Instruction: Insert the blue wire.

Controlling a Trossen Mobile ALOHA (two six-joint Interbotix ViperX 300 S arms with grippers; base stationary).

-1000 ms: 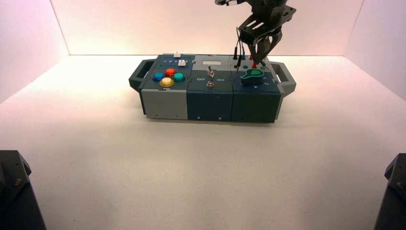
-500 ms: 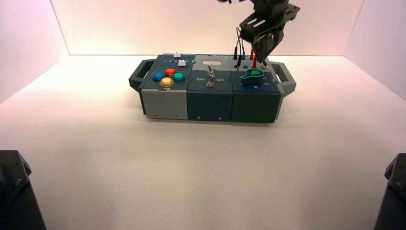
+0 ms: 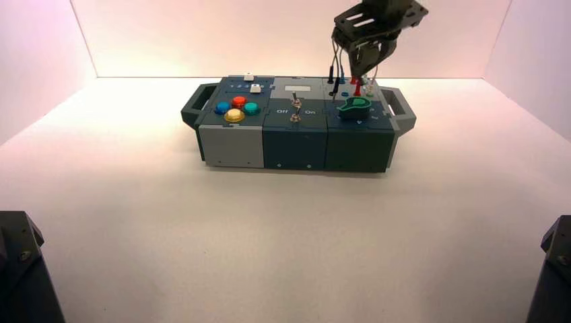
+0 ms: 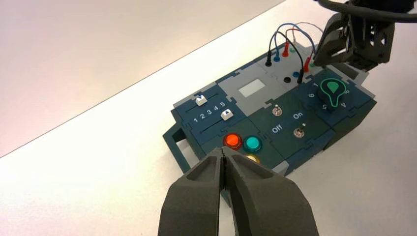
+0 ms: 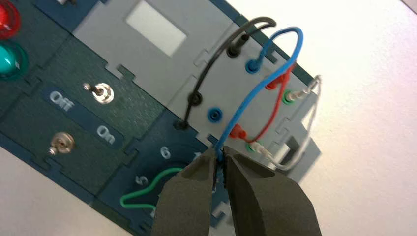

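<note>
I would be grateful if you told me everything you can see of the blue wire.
The blue wire is a smooth, flexible-looking lead bent into an arch above the box's grey wire panel. One end sits plugged into the blue-ringed socket along the far edge, between the black and red leads' far plugs. Its other end is pinched between the closed tips of the right gripper, away from the open blue socket nearer the front.
</note>
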